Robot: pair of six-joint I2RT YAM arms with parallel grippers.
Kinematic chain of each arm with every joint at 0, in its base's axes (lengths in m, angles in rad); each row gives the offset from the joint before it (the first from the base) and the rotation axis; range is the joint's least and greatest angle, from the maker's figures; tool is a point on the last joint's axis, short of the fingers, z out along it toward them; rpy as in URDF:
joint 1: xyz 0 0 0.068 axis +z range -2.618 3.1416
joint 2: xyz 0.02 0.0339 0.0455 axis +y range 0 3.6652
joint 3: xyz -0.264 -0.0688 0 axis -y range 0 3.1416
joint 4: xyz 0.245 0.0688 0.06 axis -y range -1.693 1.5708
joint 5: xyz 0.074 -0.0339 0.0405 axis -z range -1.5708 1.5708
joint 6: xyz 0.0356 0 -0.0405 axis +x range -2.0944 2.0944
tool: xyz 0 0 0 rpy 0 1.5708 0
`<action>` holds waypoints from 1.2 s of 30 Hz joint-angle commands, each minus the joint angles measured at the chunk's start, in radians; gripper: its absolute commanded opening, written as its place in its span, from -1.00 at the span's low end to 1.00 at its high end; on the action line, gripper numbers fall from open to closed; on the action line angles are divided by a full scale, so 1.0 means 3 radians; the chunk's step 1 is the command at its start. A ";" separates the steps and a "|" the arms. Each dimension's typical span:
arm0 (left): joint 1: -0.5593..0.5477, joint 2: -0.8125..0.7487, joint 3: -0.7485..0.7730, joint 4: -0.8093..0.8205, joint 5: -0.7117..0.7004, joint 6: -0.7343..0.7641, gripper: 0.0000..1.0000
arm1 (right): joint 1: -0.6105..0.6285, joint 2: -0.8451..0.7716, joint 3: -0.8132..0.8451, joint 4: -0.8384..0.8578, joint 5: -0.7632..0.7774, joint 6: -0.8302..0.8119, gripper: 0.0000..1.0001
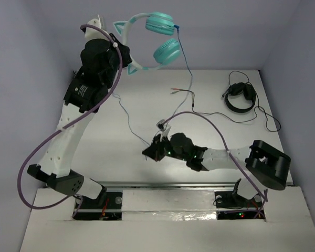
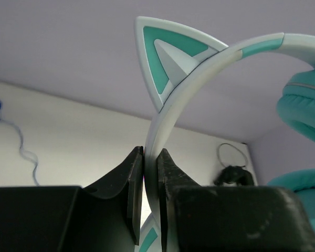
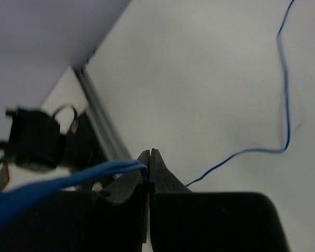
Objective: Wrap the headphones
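While our left pincer [image 2: 150, 164] clamps the headphones [image 1: 161, 37] by the headband [image 2: 199, 68] high above the tabletop [image 1: 210, 84], our right pincer [image 3: 148, 156] sits low. It's pinched fully closed on the thin blue cable [image 3: 284, 94].

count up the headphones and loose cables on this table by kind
headphones: 2 (teal cat-ear pair, black pair)
loose cables: 0
total: 2
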 commanded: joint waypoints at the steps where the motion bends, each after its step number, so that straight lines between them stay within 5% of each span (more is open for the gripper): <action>1: 0.0217 -0.0028 -0.0390 0.0682 -0.0140 -0.0291 -1.00 | 0.0403 -0.0197 0.0084 -0.1548 0.0431 0.0156 -1.00; 7: 0.0442 -0.0426 -0.1561 0.0954 -0.0099 -0.0419 -1.00 | 0.0465 -0.0616 0.0079 -0.2894 0.0788 0.0396 -1.00; 11: 0.0581 -0.0722 -0.2006 0.0821 0.0203 -0.0388 -1.00 | 0.0465 -0.0576 0.0338 -0.3033 0.1059 0.0274 -1.00; 18: 0.0611 -0.0897 -0.2644 0.1050 0.0550 -0.0496 -1.00 | 0.0465 0.0089 0.0953 -0.3196 0.0702 -0.0125 -1.00; 29: -0.0017 -0.0784 -0.3638 0.1291 0.0147 -0.0358 -1.00 | 0.0506 -0.0605 0.1613 -0.4255 -0.0070 -0.0698 -1.00; 36: -0.0334 -0.1090 -0.3827 0.1210 0.0550 -0.0133 -1.00 | 0.0460 -0.0678 0.2016 -0.4878 0.0467 -0.1147 -1.00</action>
